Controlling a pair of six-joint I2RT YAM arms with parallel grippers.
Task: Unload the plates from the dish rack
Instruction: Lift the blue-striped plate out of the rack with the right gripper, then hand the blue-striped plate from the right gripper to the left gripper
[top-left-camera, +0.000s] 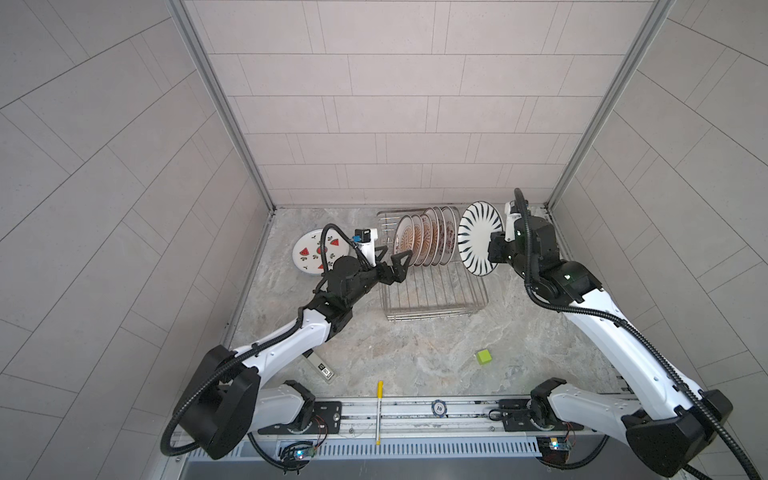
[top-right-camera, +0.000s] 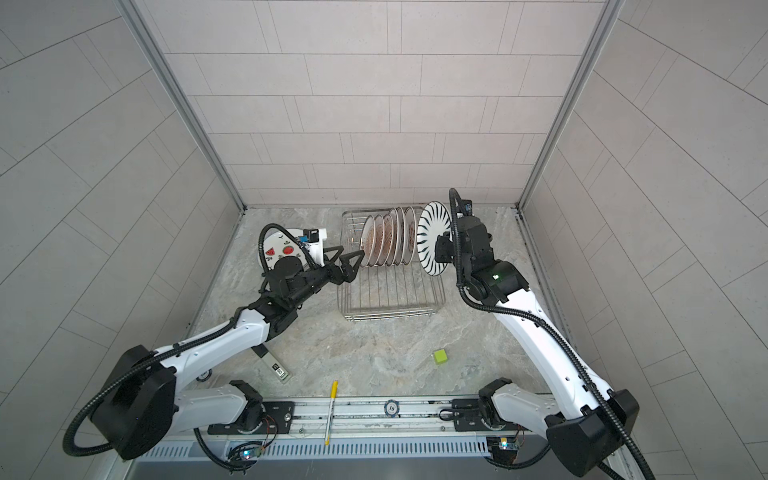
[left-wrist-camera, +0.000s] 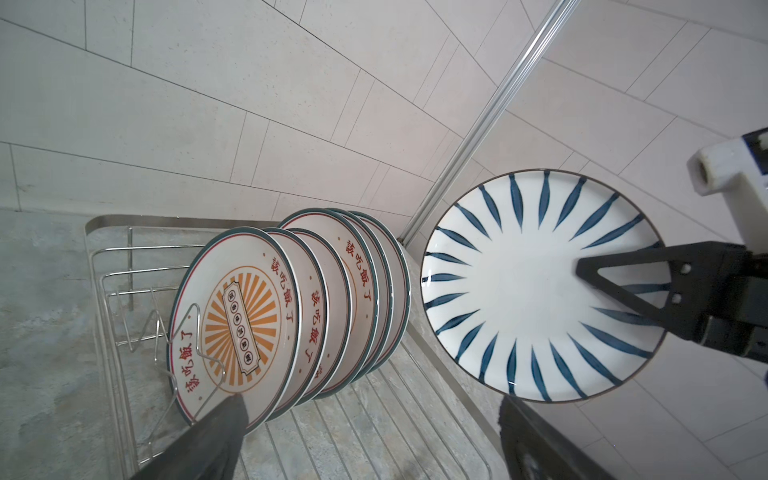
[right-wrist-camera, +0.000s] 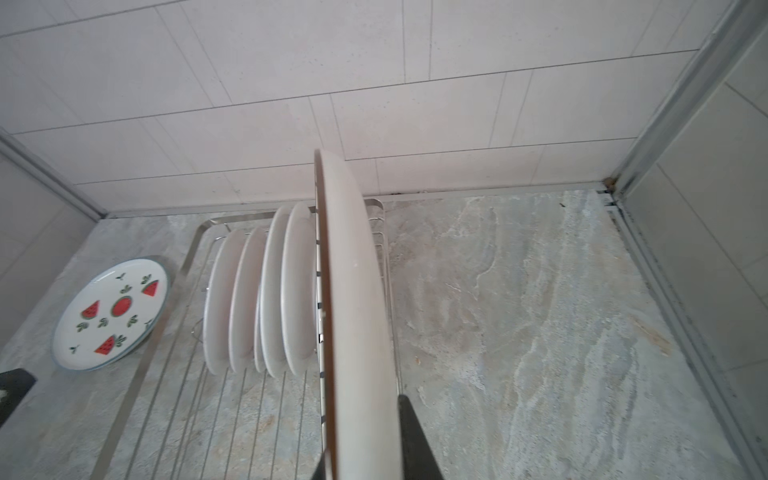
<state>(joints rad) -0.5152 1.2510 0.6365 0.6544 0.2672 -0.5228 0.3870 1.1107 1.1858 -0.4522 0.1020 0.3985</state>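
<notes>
Carrying: right end effector (top-left-camera: 494, 249) grips round blue-striped white plate (top-left-camera: 478, 237) beside silver wire dish rack (top-left-camera: 436, 309).
Left end effector (top-left-camera: 397, 254): jaws spread, empty.
Next: probably move it over the rack.

The marbled tabletop (top-left-camera: 415, 353) bears the dish rack (top-left-camera: 432, 299) between the left gripper (top-left-camera: 392, 259) and the right gripper (top-left-camera: 491, 249). A watermelon plate (top-left-camera: 309, 251) lies flat just beside the left one. A green cube (top-left-camera: 483, 356) sits well apart from the right one, nearer the robot's base.

Your left pincer (top-left-camera: 395, 254), jaws spread wide, stands just before the front one of the racked plates (top-left-camera: 428, 241). The watermelon plate (top-left-camera: 305, 251) lies flat on the bench (top-left-camera: 415, 353) behind it. The near half of the dish rack (top-left-camera: 436, 313) is open wire, reachable from above. The striped plate (top-left-camera: 478, 232), clamped upright in your right pincer (top-left-camera: 493, 248), walls off the rack's right edge. A green cube (top-left-camera: 483, 356) sits on the open front bench.
</notes>
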